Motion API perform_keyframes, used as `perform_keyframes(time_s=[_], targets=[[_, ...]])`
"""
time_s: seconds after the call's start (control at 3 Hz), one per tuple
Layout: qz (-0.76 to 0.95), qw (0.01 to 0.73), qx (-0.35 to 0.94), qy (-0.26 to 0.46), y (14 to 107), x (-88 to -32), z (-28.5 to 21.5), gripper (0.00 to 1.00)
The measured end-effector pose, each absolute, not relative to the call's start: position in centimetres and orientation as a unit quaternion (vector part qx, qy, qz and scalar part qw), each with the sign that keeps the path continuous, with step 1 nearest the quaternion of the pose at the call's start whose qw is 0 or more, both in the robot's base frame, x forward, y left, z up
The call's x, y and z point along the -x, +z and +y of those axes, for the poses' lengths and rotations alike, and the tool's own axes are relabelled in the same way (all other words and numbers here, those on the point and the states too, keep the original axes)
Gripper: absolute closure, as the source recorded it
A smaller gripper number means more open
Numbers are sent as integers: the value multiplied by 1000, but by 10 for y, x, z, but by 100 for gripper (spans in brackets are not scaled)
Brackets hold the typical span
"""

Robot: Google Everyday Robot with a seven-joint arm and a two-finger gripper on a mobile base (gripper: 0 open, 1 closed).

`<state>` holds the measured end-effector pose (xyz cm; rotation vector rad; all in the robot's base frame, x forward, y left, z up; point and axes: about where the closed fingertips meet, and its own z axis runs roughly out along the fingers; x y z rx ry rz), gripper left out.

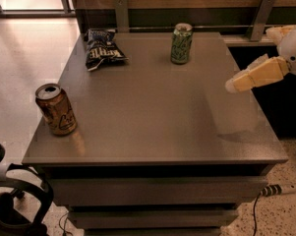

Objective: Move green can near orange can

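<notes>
The green can (181, 44) stands upright at the far middle of the grey table (152, 107). The orange can (56, 109) stands upright near the table's left front edge, far from the green can. My gripper (232, 86) comes in from the right, above the table's right side, level with the middle of the table. It is well to the right of and nearer than the green can, and touches nothing.
A dark blue chip bag (102, 48) lies at the table's far left corner. Two metal brackets (121, 14) stand against the wall behind the table. A black chair base (12, 200) is on the floor at the lower left. A cable (275, 190) lies at the lower right.
</notes>
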<state>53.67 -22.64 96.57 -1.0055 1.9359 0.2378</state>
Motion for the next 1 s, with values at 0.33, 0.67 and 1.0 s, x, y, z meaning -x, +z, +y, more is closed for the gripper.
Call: perform_keyframes(time_s=[0.33,0.67,1.0], targets=[[761,534,343,136,967,-555,-215,0],[761,531,346,135,966,-554,-214,0],[757,541,344,128,966,-585,-206,0]])
